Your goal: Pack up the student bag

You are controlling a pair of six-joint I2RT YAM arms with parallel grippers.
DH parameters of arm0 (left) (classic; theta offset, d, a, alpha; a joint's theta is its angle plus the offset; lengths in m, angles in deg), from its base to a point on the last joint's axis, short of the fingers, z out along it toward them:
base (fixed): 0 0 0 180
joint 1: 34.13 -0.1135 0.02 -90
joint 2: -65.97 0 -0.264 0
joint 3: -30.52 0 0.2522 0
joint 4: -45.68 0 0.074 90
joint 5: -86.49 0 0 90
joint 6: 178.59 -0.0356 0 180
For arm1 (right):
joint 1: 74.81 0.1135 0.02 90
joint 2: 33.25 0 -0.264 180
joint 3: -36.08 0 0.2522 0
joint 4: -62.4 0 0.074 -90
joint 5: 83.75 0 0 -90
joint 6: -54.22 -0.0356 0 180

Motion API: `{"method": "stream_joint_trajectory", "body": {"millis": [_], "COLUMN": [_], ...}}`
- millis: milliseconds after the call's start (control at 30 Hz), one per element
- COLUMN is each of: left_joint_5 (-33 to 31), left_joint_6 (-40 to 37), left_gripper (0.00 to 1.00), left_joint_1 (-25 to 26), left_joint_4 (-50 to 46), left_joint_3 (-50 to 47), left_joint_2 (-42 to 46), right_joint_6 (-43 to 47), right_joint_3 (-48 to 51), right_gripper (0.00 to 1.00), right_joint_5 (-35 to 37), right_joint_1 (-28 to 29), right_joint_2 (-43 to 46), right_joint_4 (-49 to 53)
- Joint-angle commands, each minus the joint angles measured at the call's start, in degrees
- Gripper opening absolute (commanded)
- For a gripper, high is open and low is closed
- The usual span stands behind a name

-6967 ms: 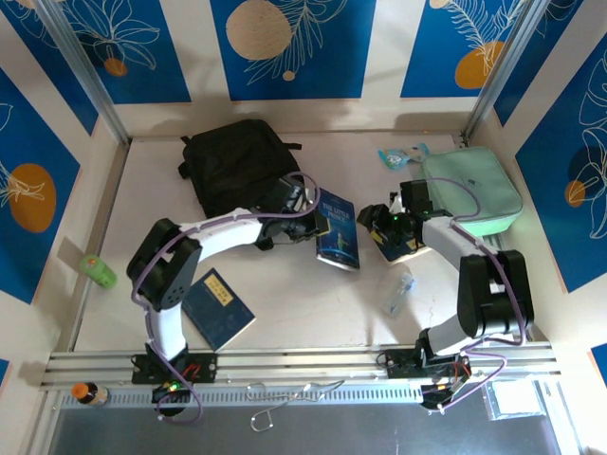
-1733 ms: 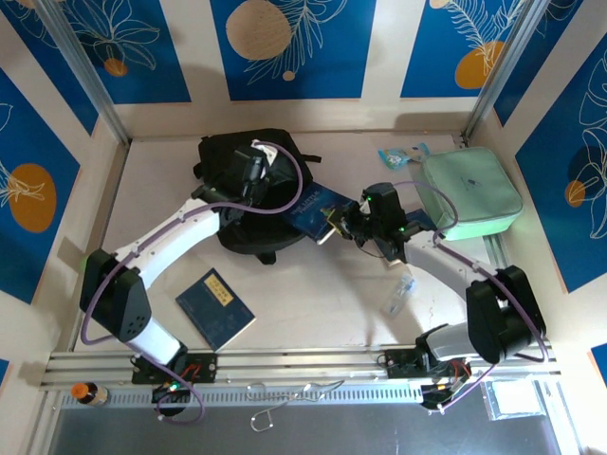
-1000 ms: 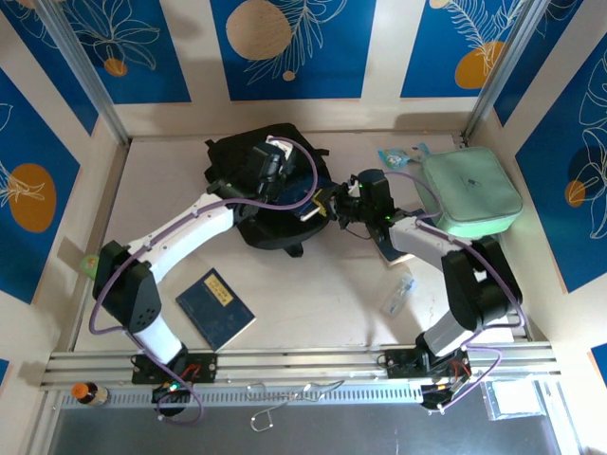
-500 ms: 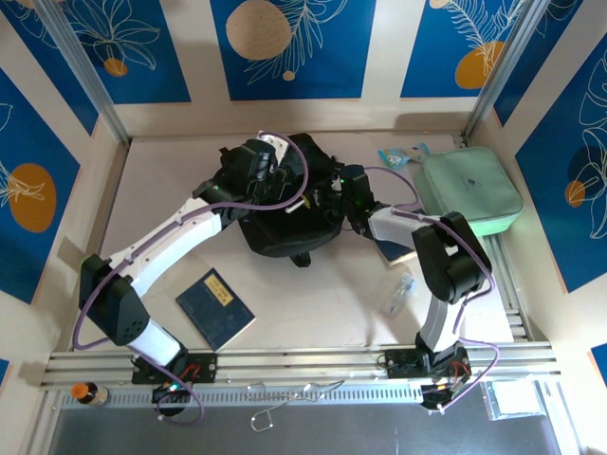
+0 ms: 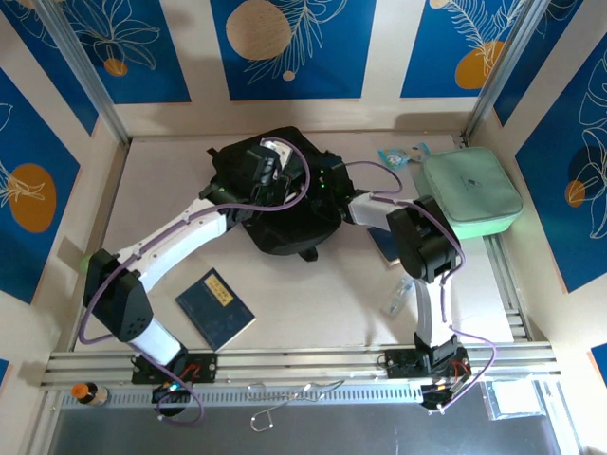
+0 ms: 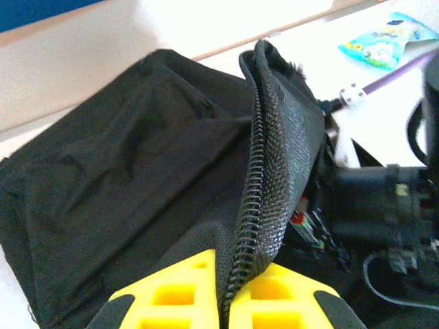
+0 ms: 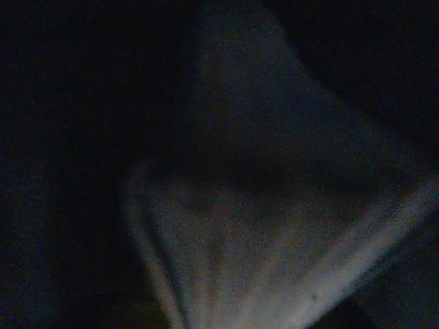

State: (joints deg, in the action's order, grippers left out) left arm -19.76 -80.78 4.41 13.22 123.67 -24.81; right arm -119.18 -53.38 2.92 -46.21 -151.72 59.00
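one student bag [image 5: 285, 213], left pincer [image 6: 225, 291] clamped on its zip edge; right pincer's inside, can't tell. one blue book [image 5: 216, 309] near left.

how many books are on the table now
2: a blue book near the left arm's base, and a second book peeking out beneath the right arm. More may be hidden inside the student bag.

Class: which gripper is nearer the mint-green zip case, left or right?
Right. The right gripper sits inside the student bag's open mouth, on the side toward the mint-green case. The left gripper pinches the bag's zipper edge farther left.
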Motion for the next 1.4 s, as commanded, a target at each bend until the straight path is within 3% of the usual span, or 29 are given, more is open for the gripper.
{"method": "stream_joint_trajectory", "body": {"millis": [0, 167, 533, 633, 800, 967, 1067, 1133, 1167, 1200, 1267, 1367], "left_joint_5": [1.3, -0.8, -0.5, -0.1, 0.3, 0.0, 5.5, 8.9, 10.2, 11.2, 13.6, 17.6], "left_joint_6": [1.5, 1.6, 1.3, 1.8, 1.0, -1.4, -3.5, -4.3, -4.7, -5.0, -6.1, -8.1], "left_gripper": [0.0, 0.0, 0.0, 0.0, 0.0, 0.0, 0.0, 0.25, 0.46, 0.6, 0.76, 0.9], "left_joint_1": [0.7, 0.4, -1.1, -1.2, -2.5, -3.8, -4.4, -4.5, -4.4, -4.5, -4.4, -4.4], "left_joint_4": [3.4, 2.4, 0.8, 0.0, -1.0, -3.6, -4.5, -5.4, -6.0, -6.6, -7.4, -8.1], "left_joint_3": [0.1, 0.1, -1.5, -2.7, -8.1, -13.3, -15.5, -16.0, -16.0, -16.1, -16.2, -16.4], "left_joint_2": [-0.8, -2.0, -3.9, -3.7, 0.5, 6.6, 9.2, 10.3, 10.8, 11.3, 12.5, 14.4], "right_joint_6": [-0.6, -0.8, 4.5, 7.9, 18.3, 26.3, 30.3, 32.0, 32.7, 33.2, 33.8, 34.7], "right_joint_3": [-4.0, -0.9, 19.5, 22.0, 21.9, 19.5, 17.4, 16.3, 16.0, 15.5, 14.4, 12.6], "right_gripper": [0.25, 0.48, 0.62, 0.63, 0.73, 0.75, 0.75, 0.75, 0.75, 0.75, 0.76, 0.77], "right_joint_5": [-3.3, -5.3, -10.5, -6.9, 9.6, 7.0, 8.6, 11.4, 12.4, 13.3, 13.7, 14.4], "right_joint_1": [-0.2, -0.6, -2.6, -3.3, -5.2, -13.3, -16.8, -18.4, -19.2, -20.1, -21.8, -24.0], "right_joint_2": [-2.0, 1.2, 21.1, 26.4, 35.4, 34.9, 32.4, 31.0, 30.1, 29.2, 27.3, 24.4], "right_joint_4": [2.3, 5.3, 5.5, 9.7, 23.1, 30.3, 35.6, 38.1, 38.9, 39.7, 41.1, 42.6]}}
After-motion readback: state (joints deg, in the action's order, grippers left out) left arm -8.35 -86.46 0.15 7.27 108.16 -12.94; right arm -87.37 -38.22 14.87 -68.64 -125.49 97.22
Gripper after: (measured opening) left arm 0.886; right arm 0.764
